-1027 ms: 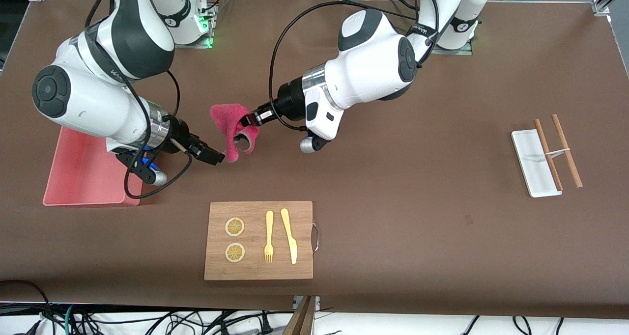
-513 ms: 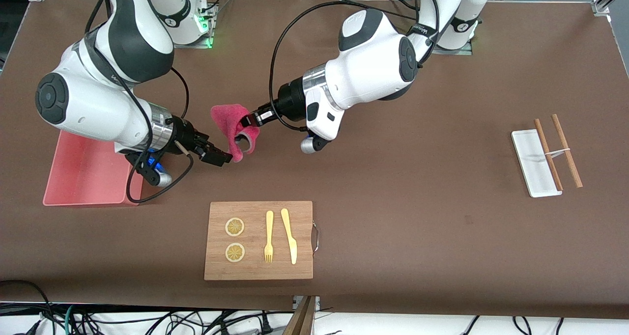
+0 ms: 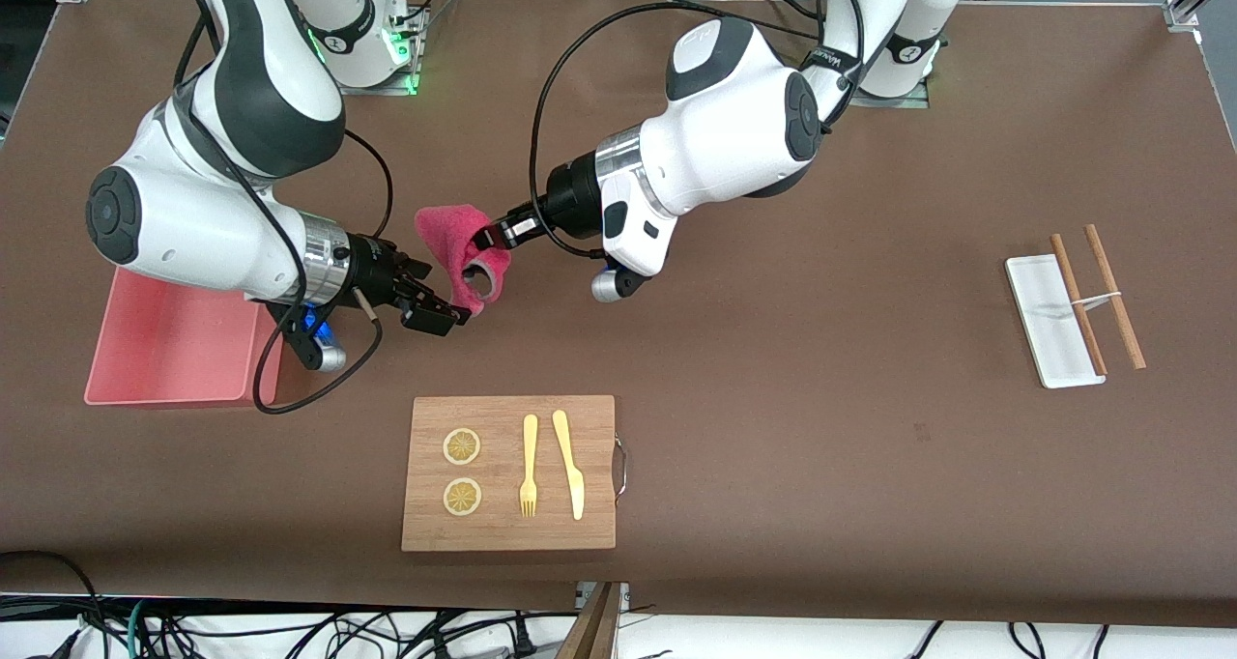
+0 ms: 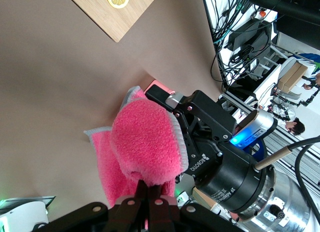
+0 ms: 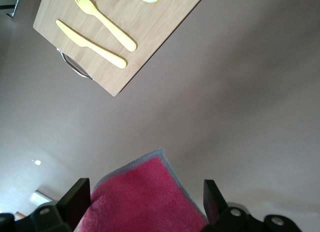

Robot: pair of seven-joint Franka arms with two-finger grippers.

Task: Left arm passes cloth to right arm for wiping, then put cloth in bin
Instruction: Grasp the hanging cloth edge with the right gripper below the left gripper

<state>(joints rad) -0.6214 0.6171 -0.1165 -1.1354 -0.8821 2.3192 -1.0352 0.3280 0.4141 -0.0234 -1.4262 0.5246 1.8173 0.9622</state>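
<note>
brown table (image 3: 773,427): left gripper (image 3: 495,235) pinches cloth (image 3: 454,243); right gripper (image 3: 446,309), spread around its hem, risks closing on air.

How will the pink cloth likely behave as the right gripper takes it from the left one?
Probably floppy: the cloth droops in folds from the left gripper, shut on it. Likely light, since one pinch carries it above the table. Its fuzzy pile should resist slipping between the open fingers of the right gripper around its lower edge.

magenta cloth (image 3: 454,243) (grey-edged), salmon-pink bin (image 3: 164,350), brown table (image 3: 821,427).
</note>
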